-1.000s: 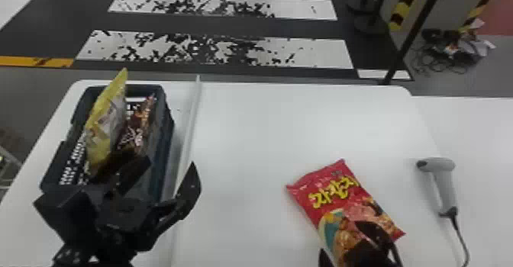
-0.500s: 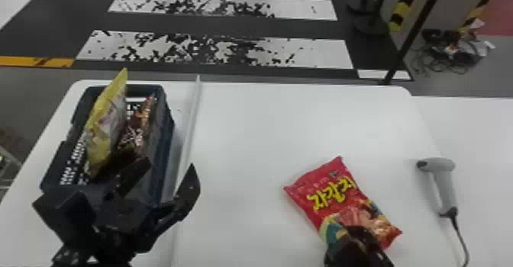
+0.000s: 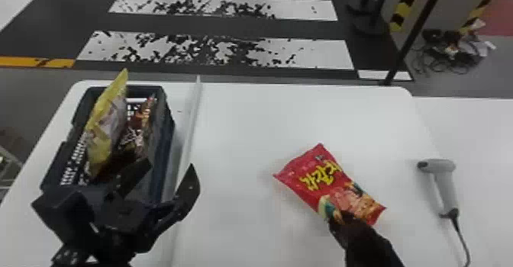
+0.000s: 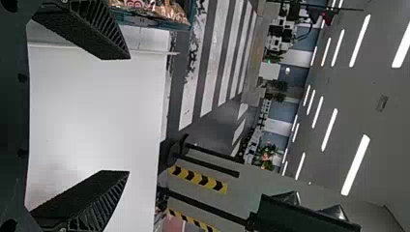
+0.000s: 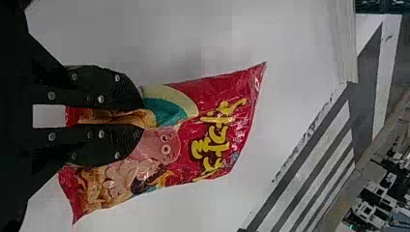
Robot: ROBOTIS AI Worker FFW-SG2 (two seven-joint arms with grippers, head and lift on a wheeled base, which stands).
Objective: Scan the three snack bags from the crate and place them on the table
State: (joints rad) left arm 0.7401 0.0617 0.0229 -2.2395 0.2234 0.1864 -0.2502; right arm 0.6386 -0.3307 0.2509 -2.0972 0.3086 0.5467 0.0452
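The near end of the dark blue plastic crate (image 3: 162,151) is partly hidden behind the black left gripper (image 3: 171,165), and the near end of the dark, reddish-brown snack bag (image 3: 141,129) inside is lost in shadow. Beside that bag, a yellow snack bag with a pale panel (image 3: 103,125) stands on edge in the same crate, rising above its rim. The black right gripper (image 3: 337,218) covers part of the red printed snack bag (image 3: 324,174); whether this bag touches the white table (image 3: 248,132) is hard to tell. The bag is glossy, crinkled film, plump in the middle with flat pointed corners, and the right wrist view shows a fold of it pinched between two nearly closed fingers (image 5: 106,87). The left gripper is empty, its ribbed, wedge-shaped fingers (image 4: 92,29) spread wide apart. A raised pale strip (image 3: 192,113) runs along the table just beside the crate. Between strip and red bag lies a broad, smooth stretch of open tabletop, with more beyond the bag, toward the rounded far corner. To the bag's right, well apart, lies a grey handheld scanner (image 3: 446,182), its dark cable (image 3: 462,235) trailing toward the near edge.
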